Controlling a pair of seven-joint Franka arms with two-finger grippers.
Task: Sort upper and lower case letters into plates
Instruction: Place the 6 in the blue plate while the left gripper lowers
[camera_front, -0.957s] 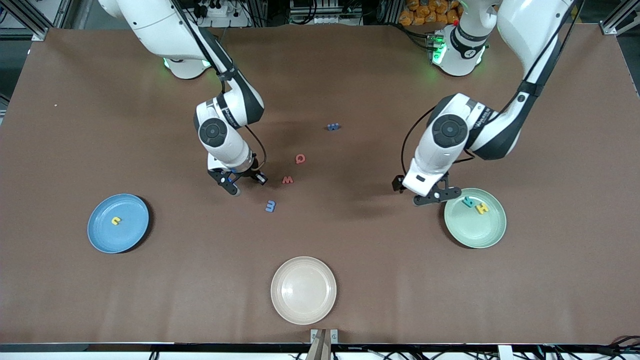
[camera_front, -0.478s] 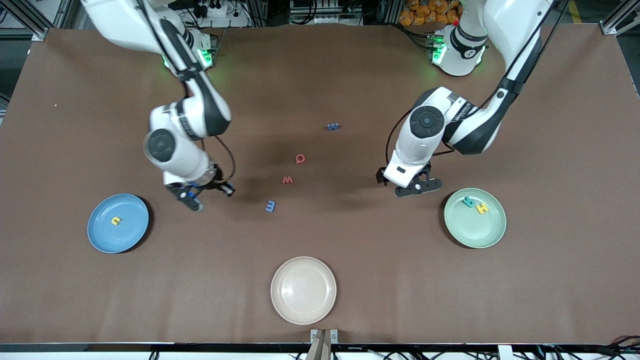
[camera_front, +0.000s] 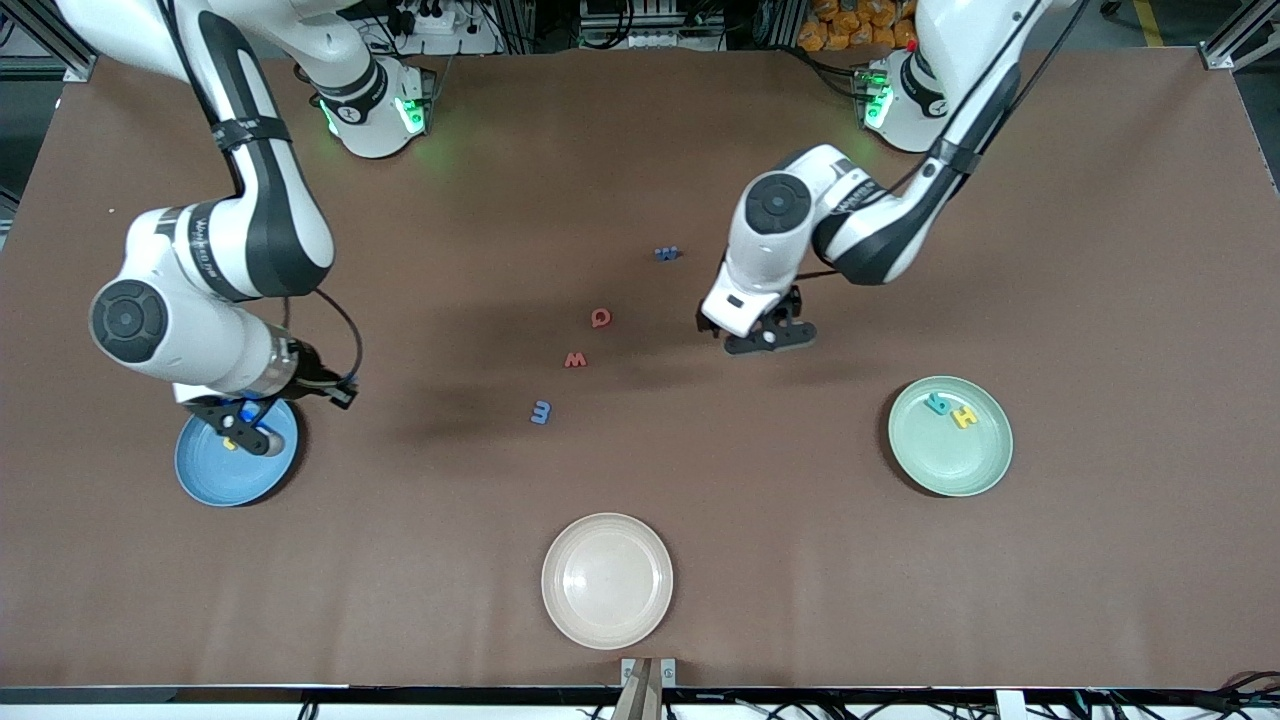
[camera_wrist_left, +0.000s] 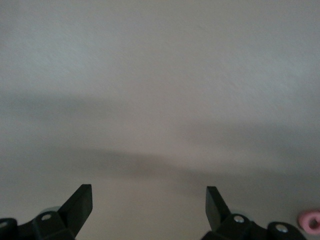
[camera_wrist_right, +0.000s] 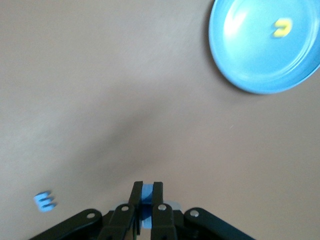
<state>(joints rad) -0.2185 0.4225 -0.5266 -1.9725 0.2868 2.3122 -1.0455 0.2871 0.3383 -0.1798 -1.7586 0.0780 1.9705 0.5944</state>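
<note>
1. Blue plate (camera_front: 215, 478), lower left of the front view, has a yellow letter (camera_wrist_right: 283, 27) on it; right gripper (camera_front: 243, 425) hangs over its rim, clenched on a small blue letter (camera_wrist_right: 145, 197).
2. Left gripper (camera_front: 768, 335) is mid-frame over bare table, fingers (camera_wrist_left: 80, 202) spread wide, nothing held.
3. Loose letters on the table, centre of frame: dark blue one (camera_front: 667, 254) highest, red Q (camera_front: 600, 318), red w (camera_front: 575, 360), blue one (camera_front: 541, 412) lowest.
4. Green plate (camera_front: 950, 465), lower right, carries a teal letter (camera_front: 938, 403) touching a yellow H (camera_front: 964, 417).
5. Cream plate (camera_front: 607, 580) at bottom centre.
</note>
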